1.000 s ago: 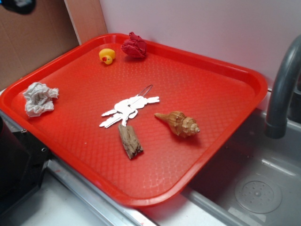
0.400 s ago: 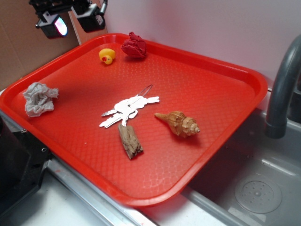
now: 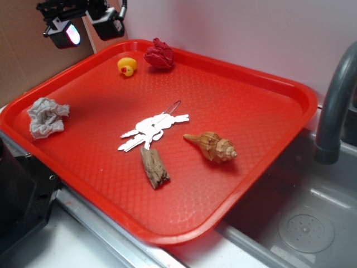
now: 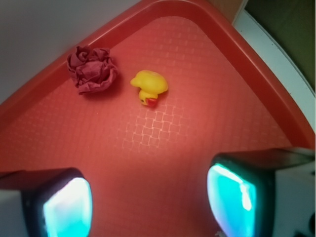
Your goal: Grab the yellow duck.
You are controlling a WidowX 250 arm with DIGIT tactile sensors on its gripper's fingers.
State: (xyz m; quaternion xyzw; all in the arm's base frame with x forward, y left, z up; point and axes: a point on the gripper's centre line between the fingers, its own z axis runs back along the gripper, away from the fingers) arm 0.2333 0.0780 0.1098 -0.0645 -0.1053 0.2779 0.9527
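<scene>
The yellow duck [image 3: 127,66] is small, rounded, with a red-orange beak, and sits near the far left corner of the red tray [image 3: 268,89]. In the wrist view the yellow duck [image 4: 149,86] lies ahead of the fingers, a little left of centre. My gripper [image 3: 88,29] hangs high above the tray's far left rim, up and to the left of the duck. Its jaws stand wide apart, and only bare tray shows between the glowing pads [image 4: 236,197] of the gripper [image 4: 150,202].
A dark red cloth wad [image 3: 159,54] lies just right of the duck, shown as a cloth wad [image 4: 92,69] at the wrist view's left. On the tray also: crumpled grey paper [image 3: 47,116], keys [image 3: 152,129], a wood chip [image 3: 154,167], a brown seashell [image 3: 213,146]. A faucet [image 3: 336,106] and sink stand right.
The gripper has come into view at the top left over the last second. Since 0.4 s ago it has hardly shifted. The objects on the tray have not moved.
</scene>
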